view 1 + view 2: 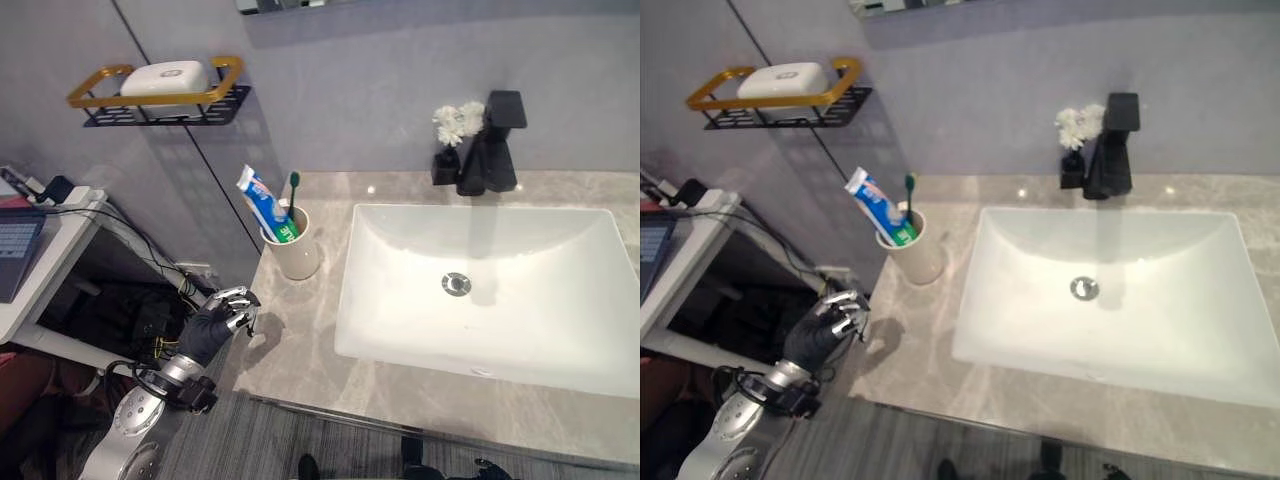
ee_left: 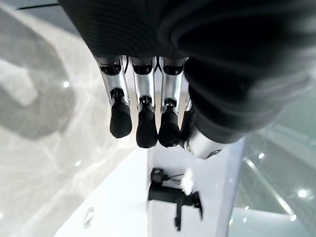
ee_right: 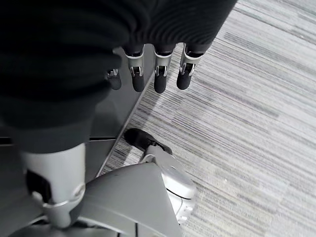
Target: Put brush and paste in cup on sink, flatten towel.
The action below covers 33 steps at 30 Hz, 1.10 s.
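Observation:
A cream cup (image 1: 296, 252) stands upright on the grey marble counter (image 1: 300, 360), just left of the white sink (image 1: 590, 300). A blue and white toothpaste tube (image 1: 268, 205) and a green toothbrush (image 1: 291, 190) stand in the cup, leaning left. My left hand (image 1: 215, 322) hovers at the counter's left edge, in front of the cup and apart from it. Its fingers (image 2: 143, 116) are relaxed and hold nothing. My right hand (image 3: 157, 74) hangs over the striped floor with straight, empty fingers.
A black faucet (image 1: 493, 145) and a small vase of white flowers (image 1: 458, 122) stand behind the sink. A gold-railed wall shelf (image 1: 160, 100) holds a white case. A side table with a laptop (image 1: 20, 250) stands at the left.

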Tool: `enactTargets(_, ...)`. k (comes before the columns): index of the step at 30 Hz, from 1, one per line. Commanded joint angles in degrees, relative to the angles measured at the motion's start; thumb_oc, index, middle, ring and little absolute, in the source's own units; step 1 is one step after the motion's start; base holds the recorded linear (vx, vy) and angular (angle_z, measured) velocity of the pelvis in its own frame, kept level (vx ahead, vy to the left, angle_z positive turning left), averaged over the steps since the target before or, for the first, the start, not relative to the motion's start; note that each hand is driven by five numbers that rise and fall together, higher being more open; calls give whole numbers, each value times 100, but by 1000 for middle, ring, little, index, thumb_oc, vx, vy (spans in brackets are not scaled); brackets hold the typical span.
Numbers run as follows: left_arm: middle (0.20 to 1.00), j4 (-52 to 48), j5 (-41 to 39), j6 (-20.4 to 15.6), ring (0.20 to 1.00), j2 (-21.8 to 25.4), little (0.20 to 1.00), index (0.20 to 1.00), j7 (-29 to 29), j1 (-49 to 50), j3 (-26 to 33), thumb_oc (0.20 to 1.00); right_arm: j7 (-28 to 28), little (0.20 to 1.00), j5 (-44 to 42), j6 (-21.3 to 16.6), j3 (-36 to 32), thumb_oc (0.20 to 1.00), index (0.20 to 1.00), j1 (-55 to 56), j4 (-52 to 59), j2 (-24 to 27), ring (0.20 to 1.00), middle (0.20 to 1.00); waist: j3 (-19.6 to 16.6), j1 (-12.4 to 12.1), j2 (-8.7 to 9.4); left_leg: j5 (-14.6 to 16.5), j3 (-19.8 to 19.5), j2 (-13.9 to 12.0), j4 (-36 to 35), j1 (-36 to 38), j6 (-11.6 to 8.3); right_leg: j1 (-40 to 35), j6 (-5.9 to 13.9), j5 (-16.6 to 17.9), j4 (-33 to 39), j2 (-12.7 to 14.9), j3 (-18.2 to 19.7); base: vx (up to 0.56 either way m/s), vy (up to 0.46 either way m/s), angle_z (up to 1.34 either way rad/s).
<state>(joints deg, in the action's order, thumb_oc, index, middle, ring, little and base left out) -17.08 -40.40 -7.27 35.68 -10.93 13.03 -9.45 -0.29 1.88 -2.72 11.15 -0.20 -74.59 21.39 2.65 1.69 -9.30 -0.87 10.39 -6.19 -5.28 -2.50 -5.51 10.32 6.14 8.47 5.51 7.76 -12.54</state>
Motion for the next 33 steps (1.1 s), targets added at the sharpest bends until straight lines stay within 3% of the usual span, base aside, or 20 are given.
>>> enactTargets(1, 200, -189, 299, -233, 200, 43, 200, 200, 264, -149, 283, 200, -224, 1000, -30, 138, 224, 1000, 1000, -231, -193, -242, 1000, 1000, 206, 55, 283, -50, 53, 104, 28, -34, -27, 22, 275, -66, -51, 194, 130, -25, -25, -22)
enactTargets(11, 200, 159, 633, -264, 200, -117, 200, 200, 527, -292, 534, 200, -287, 1000, -288, 126, 127, 1000, 1000, -386, -233, -136, 1000, 1000, 309, 42, 383, -216, 282, 32, 28, -589, -104, 729, 315, 102, -51, 195, 417, -37, -24, -14)
enactTargets(33, 200, 686, 733, -305, 200, -299, 200, 200, 818, -1120, 455, 200, -334, 1000, -500, 58, 285, 1000, 1000, -466, -47, -258, 1000, 1000, 294, 269, 466, -271, 476, -157, 28, -743, -214, 1052, 239, 114, -51, 30, 603, 6, -15, -5)
